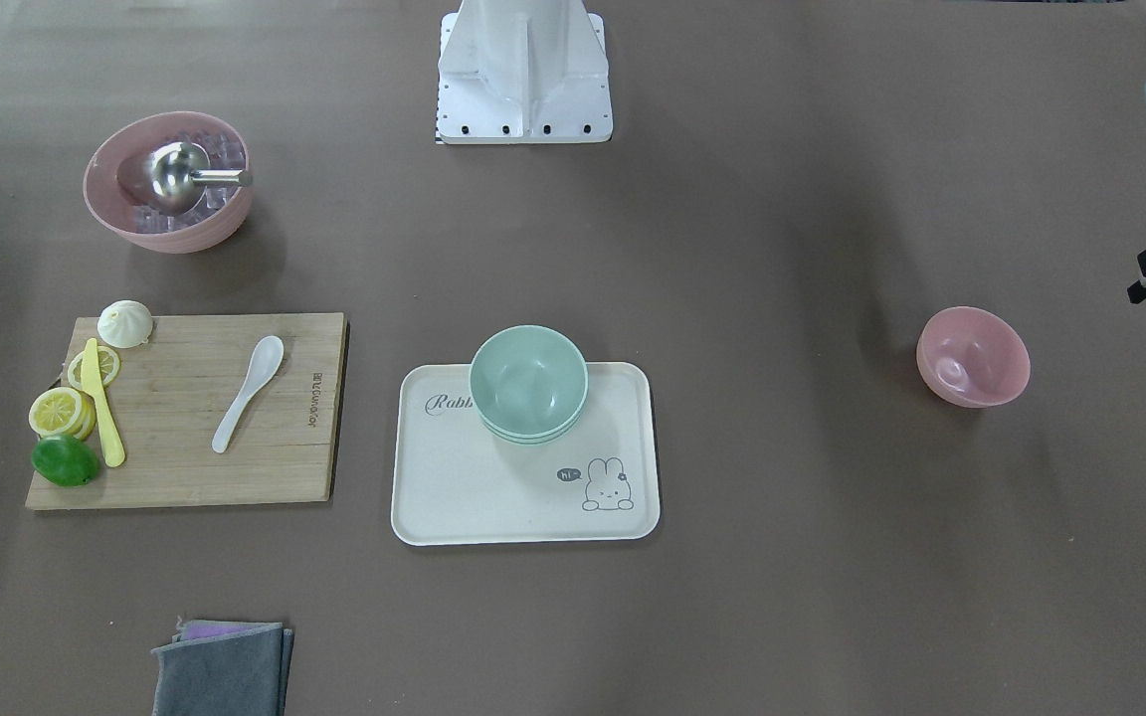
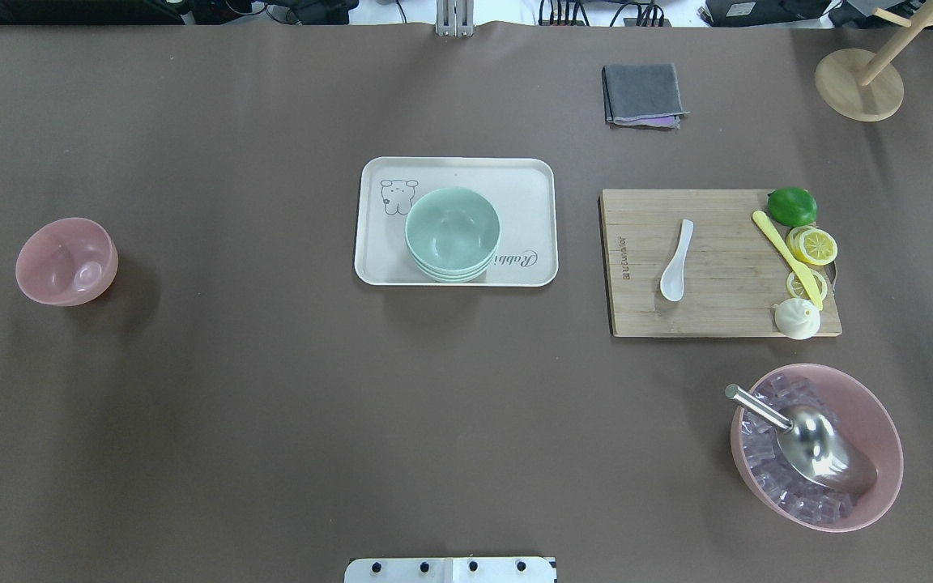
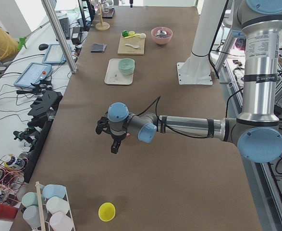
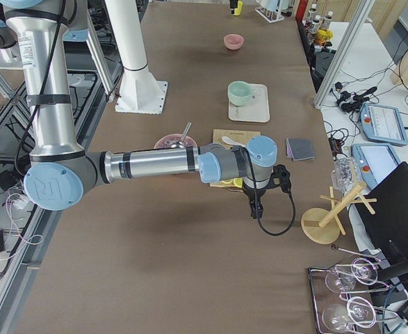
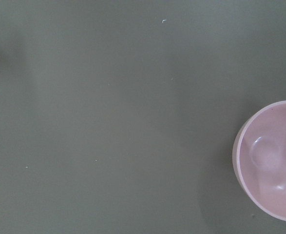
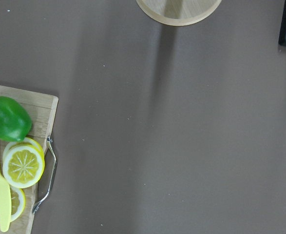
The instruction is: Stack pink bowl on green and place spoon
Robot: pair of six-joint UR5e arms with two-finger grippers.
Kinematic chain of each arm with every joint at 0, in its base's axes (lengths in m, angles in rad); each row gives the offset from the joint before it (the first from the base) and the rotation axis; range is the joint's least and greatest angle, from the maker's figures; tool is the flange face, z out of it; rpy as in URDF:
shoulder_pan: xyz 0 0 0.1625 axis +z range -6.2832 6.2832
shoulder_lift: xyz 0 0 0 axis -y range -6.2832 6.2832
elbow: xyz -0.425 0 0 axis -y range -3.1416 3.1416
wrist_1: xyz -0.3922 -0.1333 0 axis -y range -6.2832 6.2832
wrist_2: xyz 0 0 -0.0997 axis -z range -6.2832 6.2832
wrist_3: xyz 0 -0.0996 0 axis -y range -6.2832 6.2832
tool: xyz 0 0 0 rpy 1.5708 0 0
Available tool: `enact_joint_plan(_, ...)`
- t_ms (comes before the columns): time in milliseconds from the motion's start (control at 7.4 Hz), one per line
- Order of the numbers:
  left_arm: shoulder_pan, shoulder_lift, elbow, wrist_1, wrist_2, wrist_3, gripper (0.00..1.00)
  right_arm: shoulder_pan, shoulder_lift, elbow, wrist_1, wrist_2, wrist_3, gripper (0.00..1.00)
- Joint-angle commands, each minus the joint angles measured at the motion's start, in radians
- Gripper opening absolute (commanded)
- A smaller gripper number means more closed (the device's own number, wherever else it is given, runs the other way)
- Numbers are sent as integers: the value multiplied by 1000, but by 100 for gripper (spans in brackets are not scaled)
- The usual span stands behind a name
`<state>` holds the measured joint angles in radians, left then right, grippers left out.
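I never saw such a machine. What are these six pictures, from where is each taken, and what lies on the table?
Two robot arms share one table. Two pictures look down from opposite sides; two look along it, one with the left arm near, one the right arm; two come from wrist cameras. On the table: a small pink bowl, green bowls on a tray, a white spoon on a cutting board, a big pink bowl of ice. Nothing is seen held.
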<state>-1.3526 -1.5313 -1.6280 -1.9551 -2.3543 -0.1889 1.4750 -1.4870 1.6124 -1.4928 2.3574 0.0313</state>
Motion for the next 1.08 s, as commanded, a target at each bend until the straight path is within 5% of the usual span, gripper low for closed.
enact_joint_plan(0, 0, -1, 0, -1, 0, 2, 98, -1, -10, 8, 0, 3, -1, 100)
enact_joint_plan(946, 6, -1, -9, -21, 9, -1, 98, -16, -4, 7, 2, 13, 2, 100)
